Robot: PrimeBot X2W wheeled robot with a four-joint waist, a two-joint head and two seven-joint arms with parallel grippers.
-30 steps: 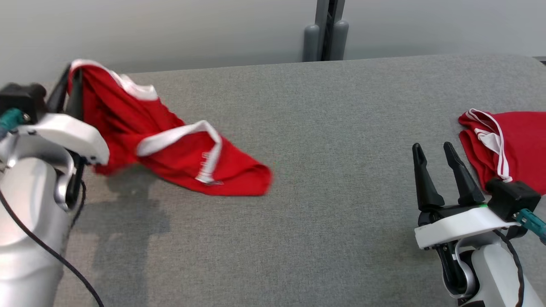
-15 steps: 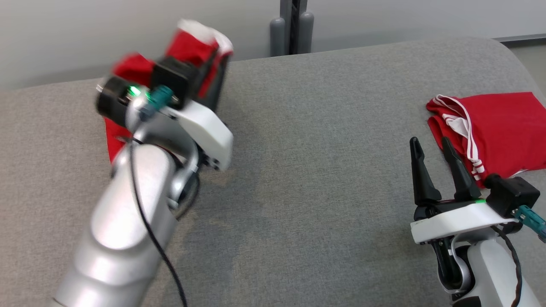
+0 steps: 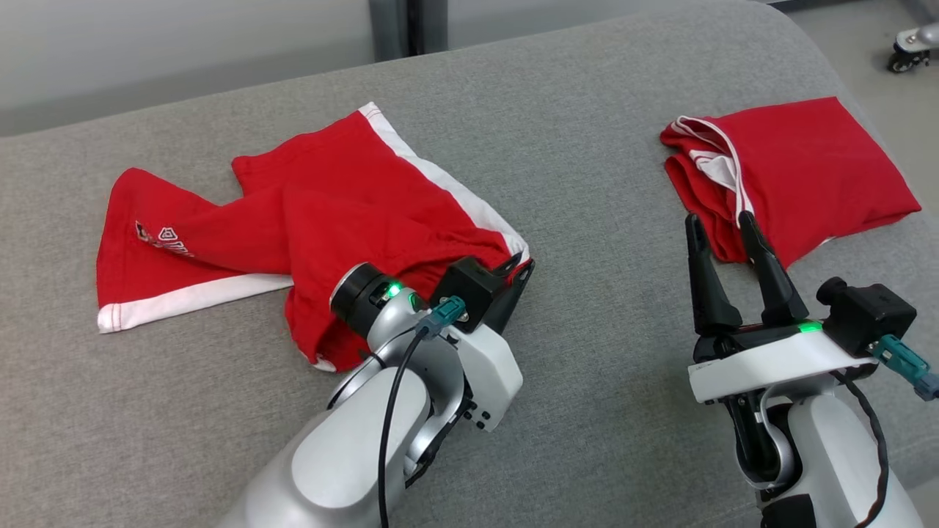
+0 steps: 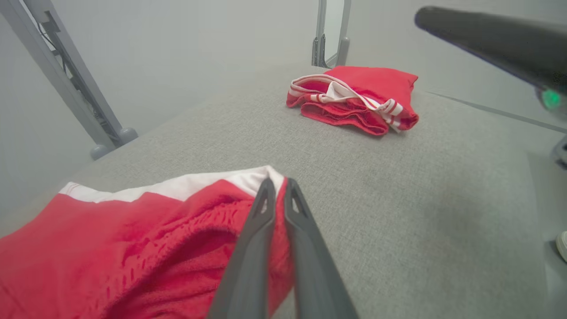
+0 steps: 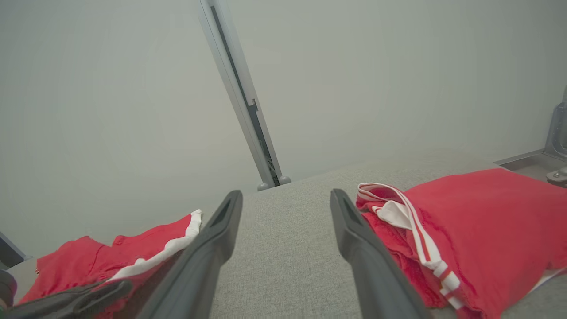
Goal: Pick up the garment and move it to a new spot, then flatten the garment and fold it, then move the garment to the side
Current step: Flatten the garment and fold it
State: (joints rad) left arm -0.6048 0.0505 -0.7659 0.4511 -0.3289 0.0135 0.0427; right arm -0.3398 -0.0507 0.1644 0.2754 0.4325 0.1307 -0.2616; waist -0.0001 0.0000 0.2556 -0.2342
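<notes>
Left gripper (image 3: 519, 265) clamped on white-trimmed corner of red garment (image 3: 330, 213), rest of it spread on table (image 3: 587, 183) to gripper's left; right gripper (image 3: 722, 231) fingers wide apart

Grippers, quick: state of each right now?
left gripper: fingers closed, pinching the white-trimmed edge of the red shorts.
right gripper: fingers open, holding nothing.

Silver forearms (image 3: 345, 462), white wrist shells (image 3: 763, 367), black jaws, green lights (image 3: 809, 327), black cables (image 3: 386, 425), teal plugs (image 3: 901, 359)
</notes>
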